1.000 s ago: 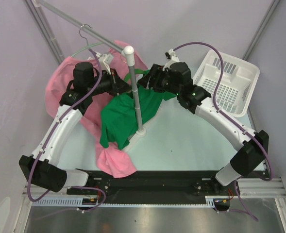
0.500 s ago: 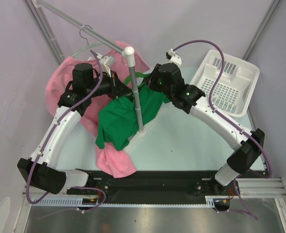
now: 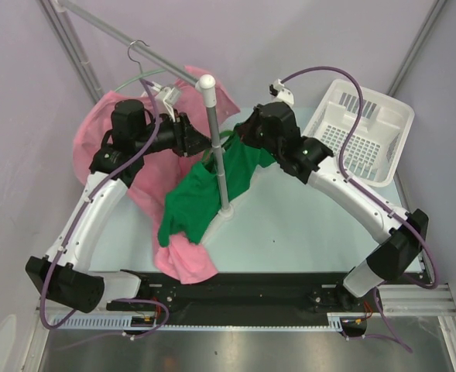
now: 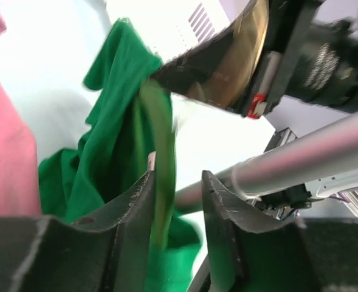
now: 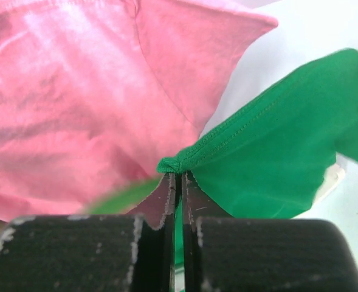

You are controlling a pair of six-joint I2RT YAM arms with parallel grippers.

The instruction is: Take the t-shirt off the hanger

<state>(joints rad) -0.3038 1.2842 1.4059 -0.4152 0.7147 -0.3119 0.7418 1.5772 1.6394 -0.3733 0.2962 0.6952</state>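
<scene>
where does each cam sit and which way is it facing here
Top external: above and behind the robot, looking down on left arm, right arm, green t-shirt and pole.
Left wrist: on the left arm, facing past the left tool at the green t-shirt and pole.
Right wrist: on the right arm, facing past the right tool, shut on the green t-shirt's hem, toward a pink shirt.
All three share the green t-shirt.

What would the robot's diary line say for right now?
left gripper: open, green hanger between fingers | right gripper: shut on green t-shirt hem | green t-shirt: hangs beside pole
</scene>
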